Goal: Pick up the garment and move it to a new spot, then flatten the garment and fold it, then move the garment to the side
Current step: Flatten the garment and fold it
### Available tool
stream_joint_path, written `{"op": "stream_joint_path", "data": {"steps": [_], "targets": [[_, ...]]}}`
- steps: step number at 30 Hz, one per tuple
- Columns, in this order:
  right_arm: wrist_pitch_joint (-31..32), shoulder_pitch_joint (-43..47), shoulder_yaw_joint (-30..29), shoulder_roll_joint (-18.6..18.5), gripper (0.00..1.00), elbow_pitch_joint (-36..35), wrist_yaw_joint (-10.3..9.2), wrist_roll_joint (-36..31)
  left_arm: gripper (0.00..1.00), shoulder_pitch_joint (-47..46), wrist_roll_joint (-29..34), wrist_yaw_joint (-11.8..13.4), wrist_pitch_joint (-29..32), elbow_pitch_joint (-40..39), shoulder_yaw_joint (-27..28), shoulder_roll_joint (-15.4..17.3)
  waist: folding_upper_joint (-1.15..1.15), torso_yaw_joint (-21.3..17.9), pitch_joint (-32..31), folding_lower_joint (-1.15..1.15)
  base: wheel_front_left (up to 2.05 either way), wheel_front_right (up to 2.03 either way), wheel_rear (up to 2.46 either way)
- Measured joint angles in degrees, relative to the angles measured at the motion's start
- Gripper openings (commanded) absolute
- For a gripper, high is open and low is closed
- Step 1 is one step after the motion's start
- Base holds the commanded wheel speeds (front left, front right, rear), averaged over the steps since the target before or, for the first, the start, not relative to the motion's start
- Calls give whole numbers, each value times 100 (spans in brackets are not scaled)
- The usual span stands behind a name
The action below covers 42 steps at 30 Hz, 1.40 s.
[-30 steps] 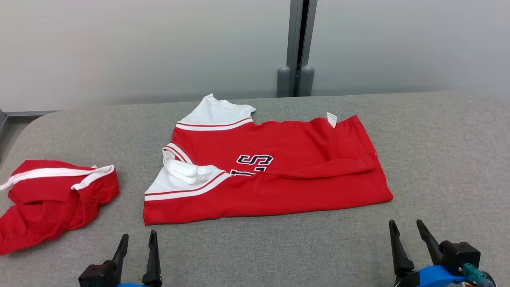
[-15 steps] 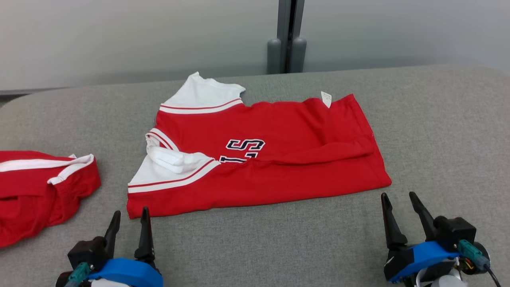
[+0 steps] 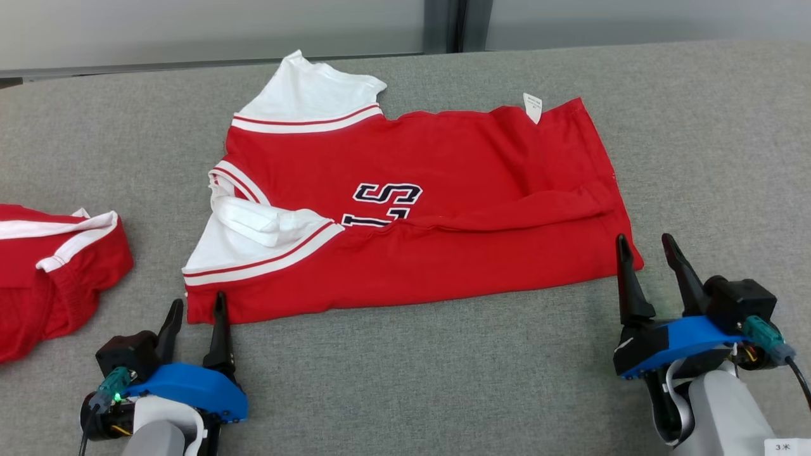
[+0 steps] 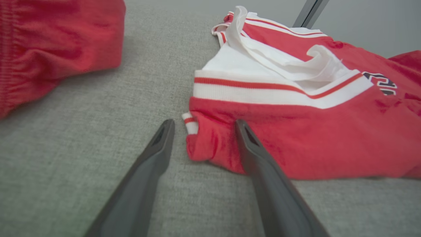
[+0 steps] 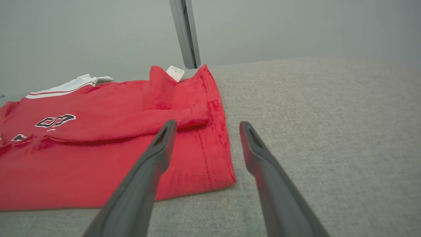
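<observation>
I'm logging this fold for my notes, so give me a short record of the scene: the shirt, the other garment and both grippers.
shirt: red and white, lettered, partly folded, on grey table
other garment: red, crumpled, far left
left gripper: open, at shirt's near left corner
right gripper: open, at shirt's near right corner
held: nothing

left pincer [image 3: 196, 306] agape, right pincer [image 3: 645, 239] agape
</observation>
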Motion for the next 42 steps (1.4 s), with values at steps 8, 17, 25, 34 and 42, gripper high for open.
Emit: {"op": "stream_joint_path", "data": {"steps": [8, 17, 25, 34, 42], "targets": [[-1, -524, -321, -4, 100, 1006, 0, -48, 0, -221, -501, 1, -26, 41, -651, 224, 0, 98, 208, -1, 0, 0, 0], [-60, -960, -182, -66, 0, 1903, -1, 437, 0, -254, -847, 2, 8, -330, -1087, 437, 0, 210, 284, -1, 0, 0, 0], [-9, -332, -303, 4, 0, 1599, 0, 641, 0, 238, -623, 1, 36, -768, -880, 363, 0, 293, -248, 0, 0, 0, 0], [-9, 797, -372, 3, 0, 1372, 1, 725, 0, 1355, -118, 0, 36, -888, -677, 48, 0, 357, -1194, -2, 0, 0, 0], [-8, 1159, -393, 8, 100, 1367, 0, 812, 100, 1712, 82, 0, 36, -1048, -482, -109, 0, 291, -1321, -2, 0, 0, 0]]}}
